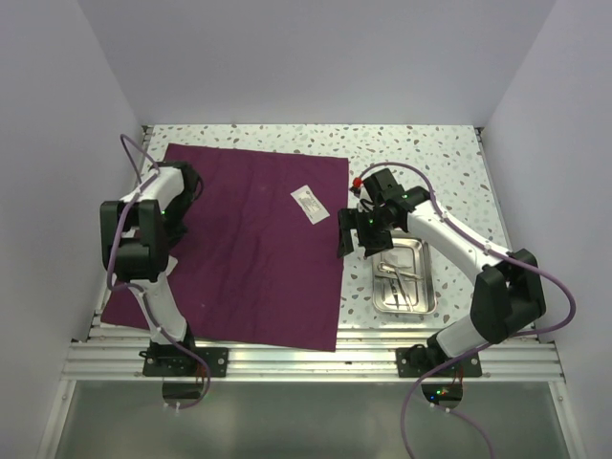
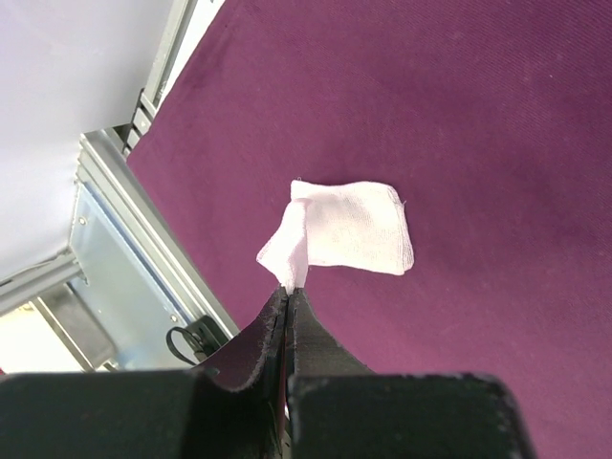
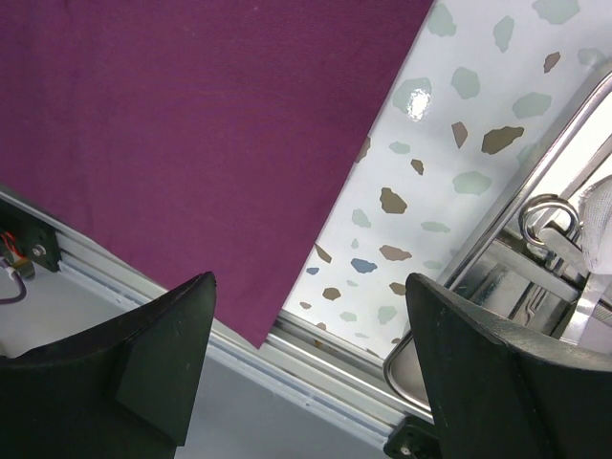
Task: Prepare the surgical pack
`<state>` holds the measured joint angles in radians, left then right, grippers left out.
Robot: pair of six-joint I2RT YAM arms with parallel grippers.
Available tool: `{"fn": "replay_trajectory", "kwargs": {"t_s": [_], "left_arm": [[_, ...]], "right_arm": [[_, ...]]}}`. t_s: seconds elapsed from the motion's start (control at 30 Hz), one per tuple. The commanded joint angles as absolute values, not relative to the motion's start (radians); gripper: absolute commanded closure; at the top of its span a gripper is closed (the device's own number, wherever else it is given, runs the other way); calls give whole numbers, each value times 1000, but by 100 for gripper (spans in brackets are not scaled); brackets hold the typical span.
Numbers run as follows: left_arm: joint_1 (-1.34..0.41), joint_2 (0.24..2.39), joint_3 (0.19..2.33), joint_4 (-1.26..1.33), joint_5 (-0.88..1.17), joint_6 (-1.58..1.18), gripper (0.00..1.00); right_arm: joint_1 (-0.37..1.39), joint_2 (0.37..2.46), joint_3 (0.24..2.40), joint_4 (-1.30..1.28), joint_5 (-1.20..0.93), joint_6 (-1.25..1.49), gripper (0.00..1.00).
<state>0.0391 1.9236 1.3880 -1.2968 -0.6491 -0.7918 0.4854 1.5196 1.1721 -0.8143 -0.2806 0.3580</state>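
Note:
The maroon cloth [image 1: 258,249] of the surgical pack lies flat on the table's left half. A white packet [image 1: 309,203] rests near the cloth's right edge. My left gripper [image 2: 289,292] is shut on a corner of a white gauze pad [image 2: 354,237], which hangs over the cloth [image 2: 478,143] near its left side. In the top view the left gripper [image 1: 184,191] hides part of that pad. The steel tray [image 1: 404,275] holds thin metal instruments [image 1: 397,273]. My right gripper [image 1: 359,237] stands open and empty above the bare strip between cloth and tray.
The right wrist view shows the cloth's near right corner [image 3: 191,124], the speckled tabletop [image 3: 421,163], the tray rim [image 3: 516,239] with ring handles [image 3: 547,215], and the aluminium rail [image 3: 316,368] at the table's near edge. White walls enclose the table.

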Motion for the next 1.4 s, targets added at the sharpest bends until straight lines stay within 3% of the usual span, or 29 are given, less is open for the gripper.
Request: {"fn": "replay_trajectory", "kwargs": {"t_s": [0.0,0.8,1.1,1.3,1.37], "left_arm": [[48,1945,1419,-1287,-693,-779,100],[48,2049,1428,-1200,-604,-739,96],[48,2051,1430,-1201,-606,-735,67],[48,2057,1421,-1186,-600,-730,52],[48,2059,1410,-1174,-594,-729,51]], "right_arm": [[488,1534,1207,-799,-291,347,16],[488,1549,1215,-805,-282,342,16],[488,1554,1216,-804,-285,341,16],[488,1555,1216,-805,-287,341,16],[489,1557,1213,-804,-287,342,16]]}}
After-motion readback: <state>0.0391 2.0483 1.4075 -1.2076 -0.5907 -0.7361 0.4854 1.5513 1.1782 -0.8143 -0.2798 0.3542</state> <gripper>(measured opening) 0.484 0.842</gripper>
